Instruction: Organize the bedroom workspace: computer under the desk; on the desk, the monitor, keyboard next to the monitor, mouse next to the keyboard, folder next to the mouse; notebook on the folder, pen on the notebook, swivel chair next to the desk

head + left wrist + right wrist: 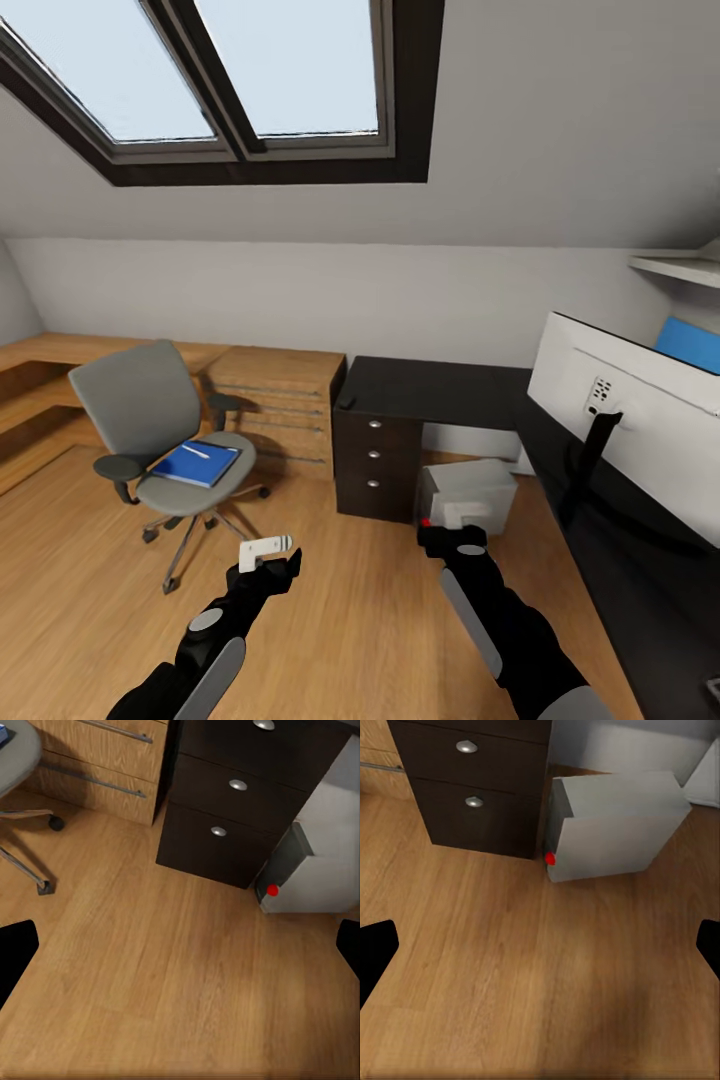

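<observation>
The grey swivel chair [150,425] stands on the floor left of the desk [450,388], with the blue folder [197,465] on its seat and a thin whitish pen [196,451] lying on the folder. The monitor [630,415] stands on the desk's right wing, its white back towards me. Beneath the black top sits the computer [468,492] [319,859] [615,825]. A small black mouse [347,402] lies at the desk's left edge. Both my left gripper [268,550] [180,952] and right gripper [462,518] [540,952] hover open over bare floor, holding nothing. A corner of the keyboard shows on the desk at the lower right edge of my view; the notebook is out of view.
The dark drawer unit [375,465] [232,802] [472,780] stands beside the computer. A light wooden dresser [275,395] [105,757] lines the wall behind the chair. A white shelf [680,268] hangs at upper right. Wooden floor [330,600] lies open between chair and desk.
</observation>
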Motion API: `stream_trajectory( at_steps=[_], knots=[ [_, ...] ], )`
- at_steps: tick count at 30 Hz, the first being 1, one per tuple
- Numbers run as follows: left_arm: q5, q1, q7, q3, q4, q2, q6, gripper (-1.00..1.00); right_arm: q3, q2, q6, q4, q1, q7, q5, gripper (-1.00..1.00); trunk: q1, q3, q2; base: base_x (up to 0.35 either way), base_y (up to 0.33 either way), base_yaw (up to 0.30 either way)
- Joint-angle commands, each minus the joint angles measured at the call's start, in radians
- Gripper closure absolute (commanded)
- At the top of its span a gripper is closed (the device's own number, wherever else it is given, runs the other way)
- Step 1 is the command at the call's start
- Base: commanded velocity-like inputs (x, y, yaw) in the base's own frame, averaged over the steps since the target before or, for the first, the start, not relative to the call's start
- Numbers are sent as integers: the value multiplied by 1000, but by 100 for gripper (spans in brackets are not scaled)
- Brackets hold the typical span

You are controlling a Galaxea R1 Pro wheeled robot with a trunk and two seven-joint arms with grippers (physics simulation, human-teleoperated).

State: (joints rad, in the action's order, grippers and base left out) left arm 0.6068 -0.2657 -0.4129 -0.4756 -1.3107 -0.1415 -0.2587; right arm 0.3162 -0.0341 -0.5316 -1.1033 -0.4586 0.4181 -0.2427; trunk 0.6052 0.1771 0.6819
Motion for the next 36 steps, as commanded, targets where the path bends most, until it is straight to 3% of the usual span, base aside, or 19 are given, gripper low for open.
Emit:
stream_trajectory(
  at_steps=[1, 22, 36],
  knots=[
    [7, -1, -9, -3, -2, -1, -2, -100, 3, 0, -2, -1, -1, 10, -10, -100, 0, 2, 2, -172, -149, -3],
    [7, -1, -9, -3, -2, -1, -2, -100, 1, 2, -1, -1, -1, 10, -10, -100, 0, 2, 2, -217, -155, -12],
    [8, -1, -9, -3, -2, -1, -2, -100, 1, 2, -1, -1, -1, 10, -10, -100, 0, 2, 2, -47, -28, -18]
  ],
)
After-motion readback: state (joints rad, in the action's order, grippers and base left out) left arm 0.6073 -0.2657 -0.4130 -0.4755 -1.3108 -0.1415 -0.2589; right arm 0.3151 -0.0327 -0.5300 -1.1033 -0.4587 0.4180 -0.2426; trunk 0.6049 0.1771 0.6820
